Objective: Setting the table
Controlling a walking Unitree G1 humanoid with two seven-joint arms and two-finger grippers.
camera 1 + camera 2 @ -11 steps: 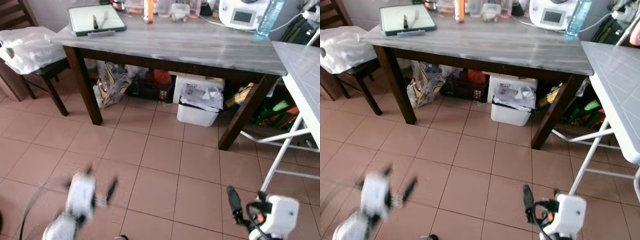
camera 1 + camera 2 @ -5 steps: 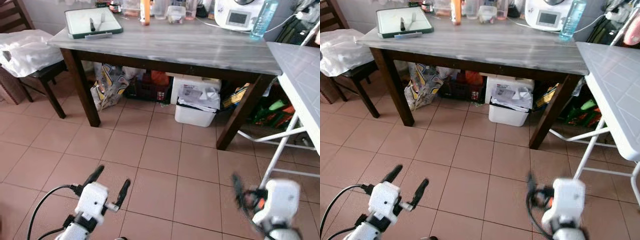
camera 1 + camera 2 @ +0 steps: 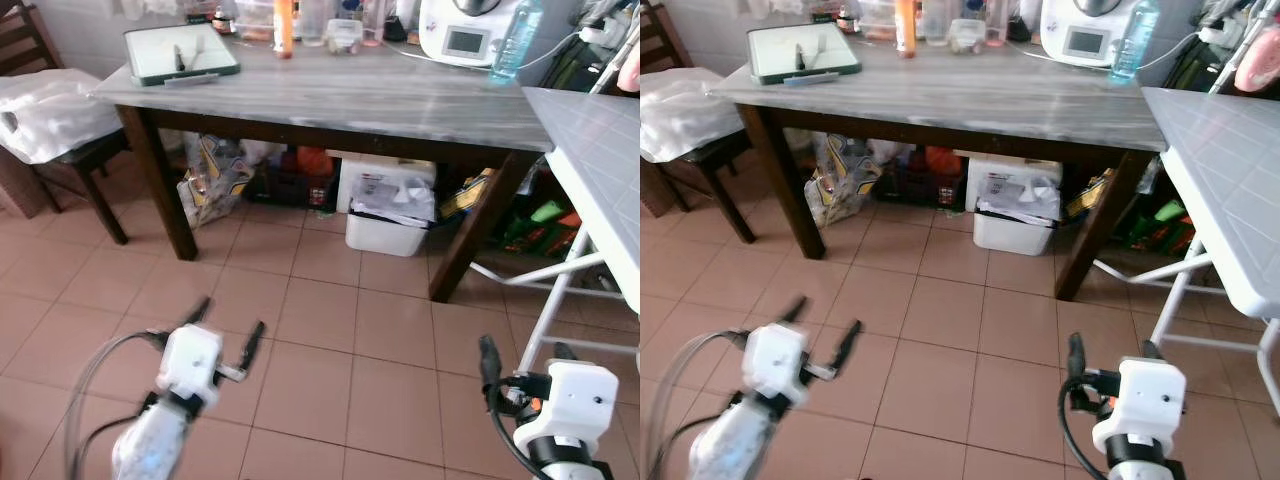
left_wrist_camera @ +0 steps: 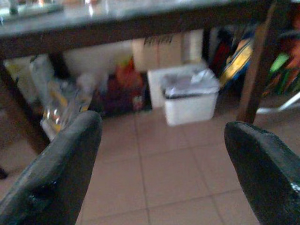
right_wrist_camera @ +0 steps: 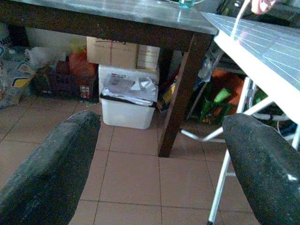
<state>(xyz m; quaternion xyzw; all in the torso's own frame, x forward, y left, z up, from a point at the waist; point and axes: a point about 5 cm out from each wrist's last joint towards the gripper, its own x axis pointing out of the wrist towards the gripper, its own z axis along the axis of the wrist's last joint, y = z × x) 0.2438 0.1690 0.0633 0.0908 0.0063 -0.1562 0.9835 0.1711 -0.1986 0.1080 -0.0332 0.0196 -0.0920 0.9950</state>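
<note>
A grey-topped wooden table (image 3: 340, 95) with dark legs stands ahead. On its far left corner lies a green-rimmed white tray (image 3: 180, 52) holding a knife and other cutlery. My left gripper (image 3: 225, 330) hovers high over the tiled floor, at about table-top height, open and holding nothing, slightly blurred. My right gripper (image 3: 525, 358) is at the right, also open and empty. In the left wrist view the fingers (image 4: 56, 173) frame the space under the table. In the right wrist view the fingers (image 5: 51, 164) frame a table leg and a bin.
An orange bottle (image 3: 284, 25), jars, a white appliance (image 3: 455, 30) and a water bottle (image 3: 505, 40) line the table's back. A white bin (image 3: 390, 215) and bags sit underneath. A chair with a white bag (image 3: 50, 110) is left; a white folding table (image 3: 600, 140) right.
The whole view has shifted, so the camera moved. My left gripper has risen from the bottom edge and is now blurred. The right gripper has steadied with both fingers showing.
</note>
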